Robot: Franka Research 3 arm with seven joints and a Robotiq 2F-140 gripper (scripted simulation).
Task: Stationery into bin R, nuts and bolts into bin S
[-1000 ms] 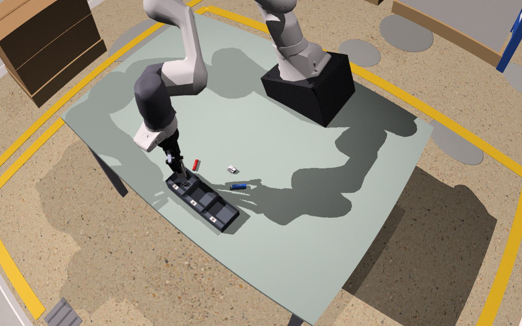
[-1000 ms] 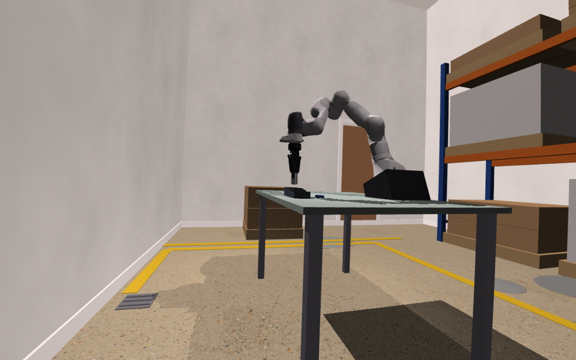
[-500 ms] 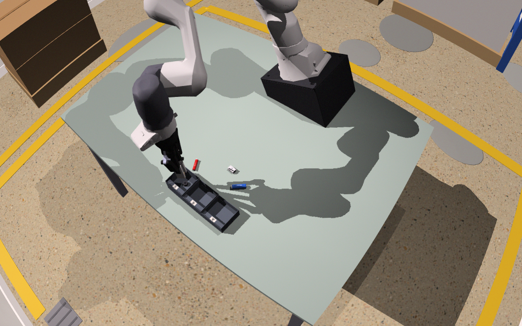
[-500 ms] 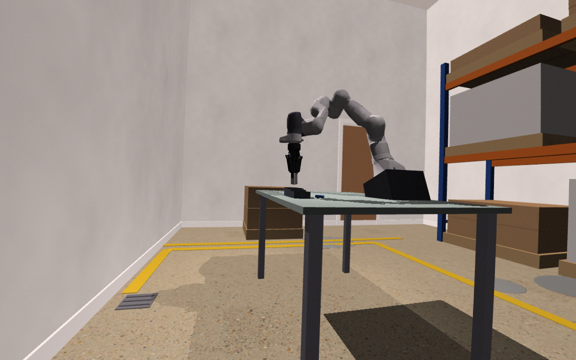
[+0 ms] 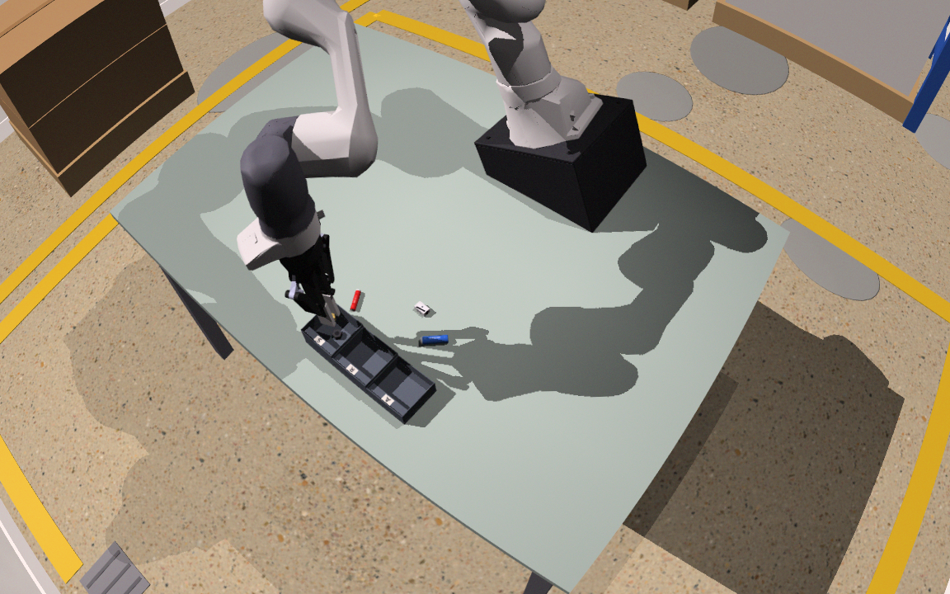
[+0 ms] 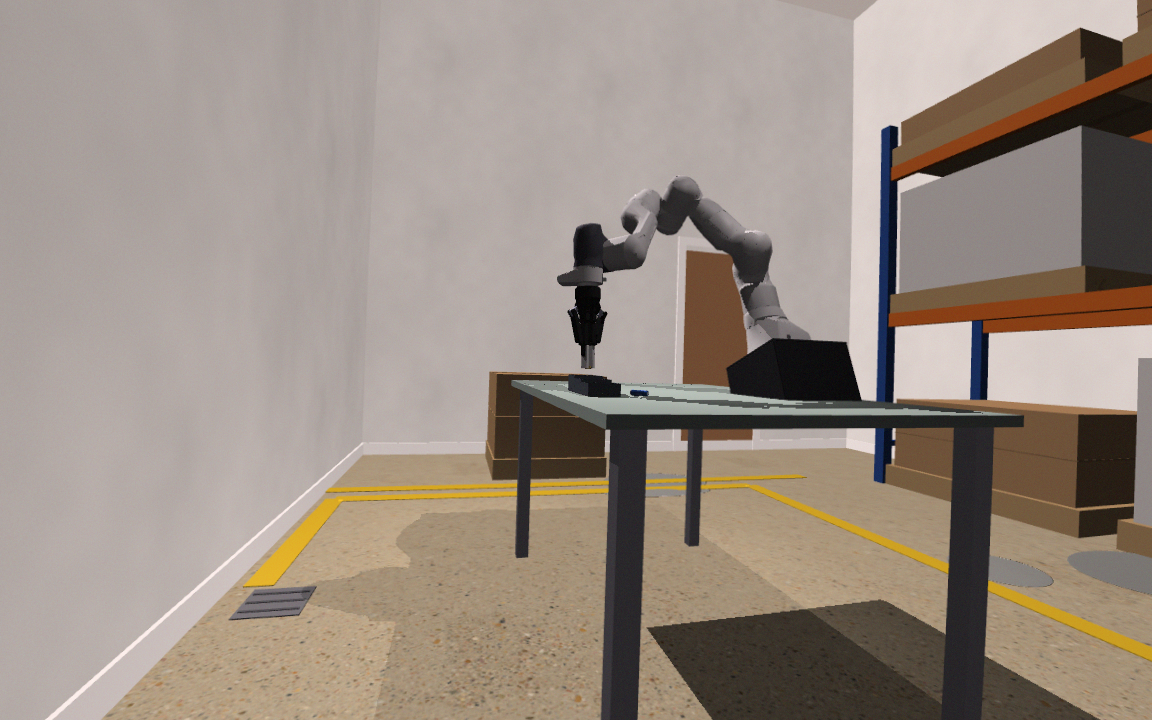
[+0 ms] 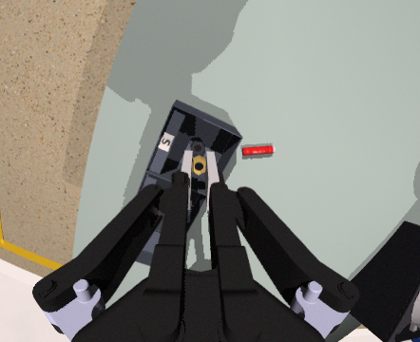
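My gripper [image 5: 332, 322] [image 6: 587, 365] [image 7: 199, 163] is shut on a brass hex nut [image 7: 199, 165], held above the bin marked S [image 5: 331, 351] [image 7: 205, 116]. A dark round-headed thing [image 5: 337, 334] [image 7: 198, 144] lies in that bin; it looks like a bolt, partly hidden by the fingers. The bin marked R [image 5: 360, 375] adjoins it, and no thing shows in it. A red cylinder [image 5: 355, 299] [image 7: 257, 150] lies on the table beside the S bin. A blue cylinder [image 5: 434, 340] [image 6: 639, 392] and a small white and dark thing [image 5: 422, 308] lie farther right.
The bin marked A [image 5: 397, 408] ends the joined row of three, near the table's front edge. The arm's black base block [image 5: 596, 176] [image 6: 795, 369] [image 7: 395, 280] stands at the back of the table [image 5: 508, 458].
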